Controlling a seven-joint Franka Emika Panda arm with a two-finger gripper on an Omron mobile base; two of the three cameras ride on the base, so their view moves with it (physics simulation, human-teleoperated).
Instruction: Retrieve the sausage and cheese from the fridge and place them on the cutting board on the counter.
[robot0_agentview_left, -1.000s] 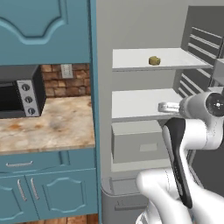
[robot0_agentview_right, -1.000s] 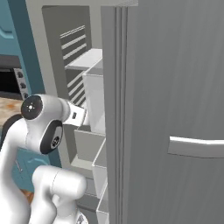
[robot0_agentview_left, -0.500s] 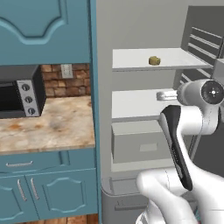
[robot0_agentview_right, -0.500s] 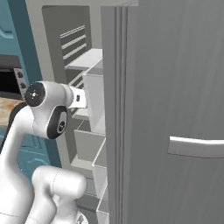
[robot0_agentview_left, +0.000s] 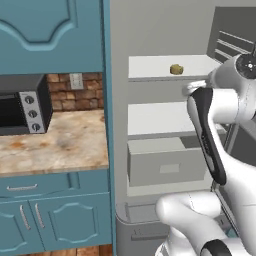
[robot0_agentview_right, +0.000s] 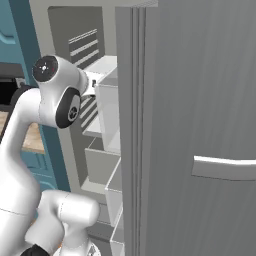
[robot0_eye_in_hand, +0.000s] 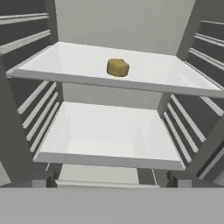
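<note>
**One cheese chunk on top shelf, gripper released**

Fridge (robot0_agentview_left: 165, 30) door open. Cheese (robot0_eye_in_hand: 117, 68) sits alone near the middle of the upper white shelf (robot0_eye_in_hand: 65, 61), slightly toward the front. Lower shelf (robot0_eye_in_hand: 109, 131) bare, grey drawer (robot0_agentview_left: 167, 162) beneath it. Gripper (robot0_eye_in_hand: 109, 181) faces the shelves from outside the fridge, jaws spread wide, grasping nothing, well apart from cheese. Table (robot0_agentview_left: 50, 145) left of fridge carries a black toaster oven (robot0_agentview_left: 22, 105).

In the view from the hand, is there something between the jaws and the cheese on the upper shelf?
No. In the hand view the stretch to the cheese is bare; below it lies only the front of the lower shelf, which carries nothing.
</note>
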